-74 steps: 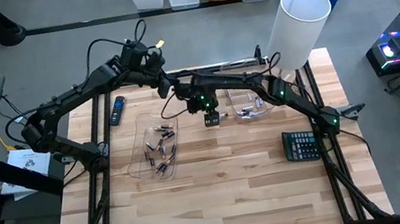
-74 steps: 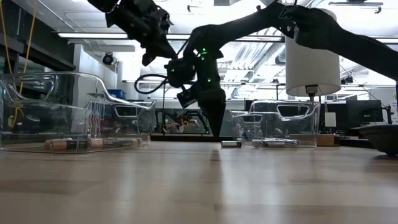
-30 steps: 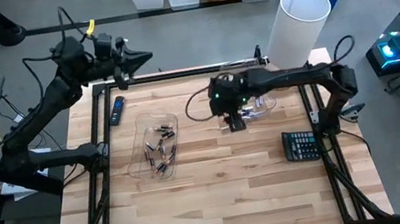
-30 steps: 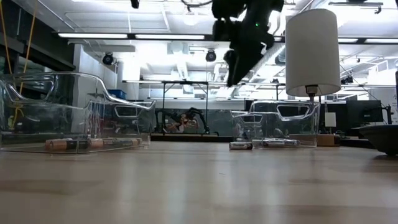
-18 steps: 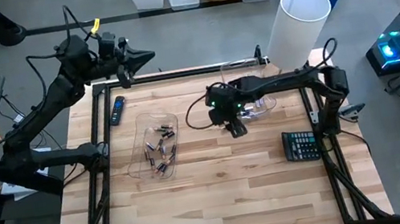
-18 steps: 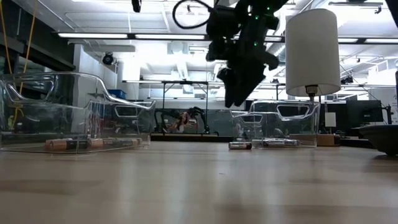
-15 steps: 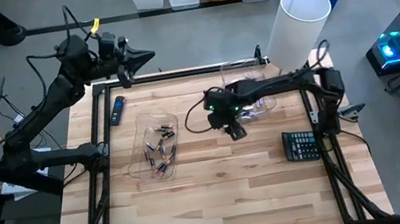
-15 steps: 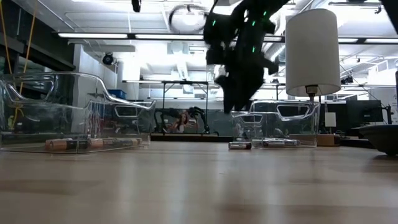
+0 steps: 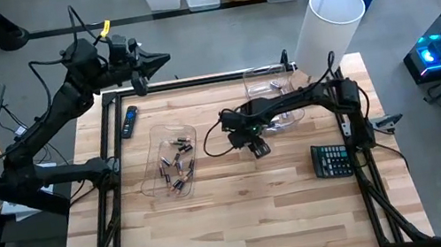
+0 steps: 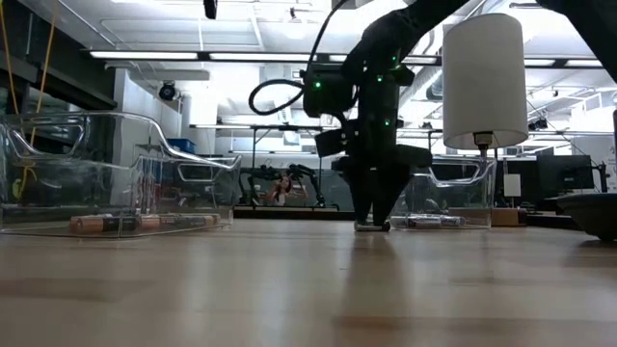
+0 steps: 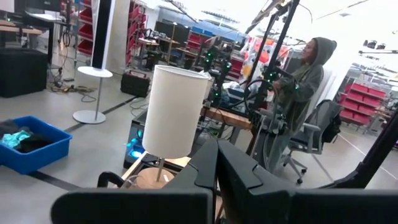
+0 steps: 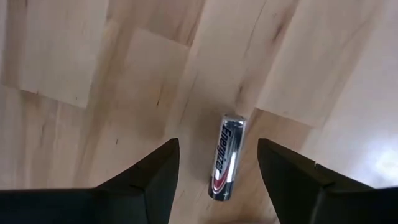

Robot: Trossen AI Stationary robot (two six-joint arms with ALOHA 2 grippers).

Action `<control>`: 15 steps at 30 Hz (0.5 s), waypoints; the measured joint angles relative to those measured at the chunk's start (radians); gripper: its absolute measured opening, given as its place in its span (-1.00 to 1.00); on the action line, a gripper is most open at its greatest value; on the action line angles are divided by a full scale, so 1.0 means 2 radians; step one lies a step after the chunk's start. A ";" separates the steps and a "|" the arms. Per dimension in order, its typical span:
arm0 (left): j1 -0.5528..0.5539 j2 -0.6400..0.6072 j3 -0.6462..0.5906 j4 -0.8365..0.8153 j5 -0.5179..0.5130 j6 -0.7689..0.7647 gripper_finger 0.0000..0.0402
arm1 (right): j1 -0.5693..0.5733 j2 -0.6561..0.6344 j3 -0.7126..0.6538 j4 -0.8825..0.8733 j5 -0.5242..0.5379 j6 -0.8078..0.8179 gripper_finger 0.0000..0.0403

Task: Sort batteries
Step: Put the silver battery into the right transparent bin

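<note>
The right hand [image 9: 258, 147] is down at the bench [image 9: 245, 218], its two fingers [image 12: 158, 171] spread apart and straddling a single silvery battery [image 12: 225, 157] that lies flat on the wood between them, touched by neither. The battery's label reads "Energizer" along its length, with a red and dark band near one end. In the low view the same hand [image 10: 372, 224] points straight down with its tips at the bench surface, just in front of the clear tray [image 10: 453, 183] that stands beside the white lampshade [image 10: 484, 82]. Seen from above, this hand sits just beside that clear tray [image 9: 273, 88], on the side away from the lamp [image 9: 329, 29]. Farther off from the lamp, a second clear tray [image 9: 155, 172] holds a loose cluster of batteries [image 9: 178, 162], dark ones with copper-brown ends among them; the low view shows a few of these lying along its floor [image 10: 145, 222]. A slim black remote [image 9: 129, 122] lies beyond that tray, and a dark calculator [image 9: 331, 160] sits near the lamp's side of the bench; its key labels cannot be read. The left hand [image 9: 158, 61] is closed, empty, raised off the bench's far edge, well apart from the lamp.
</note>
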 joint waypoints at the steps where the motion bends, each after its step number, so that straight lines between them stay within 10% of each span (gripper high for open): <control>1: 0.000 0.000 0.000 0.000 0.000 0.000 -1.00 | 0.000 0.003 0.000 0.001 0.002 0.000 0.05; 8: 0.000 0.000 0.000 0.000 0.000 0.003 -1.00 | 0.008 0.017 0.000 0.004 0.003 0.002 -0.17; 15: 0.002 0.000 0.000 0.002 -0.001 0.009 -1.00 | 0.025 0.018 0.004 0.006 0.007 0.014 -0.84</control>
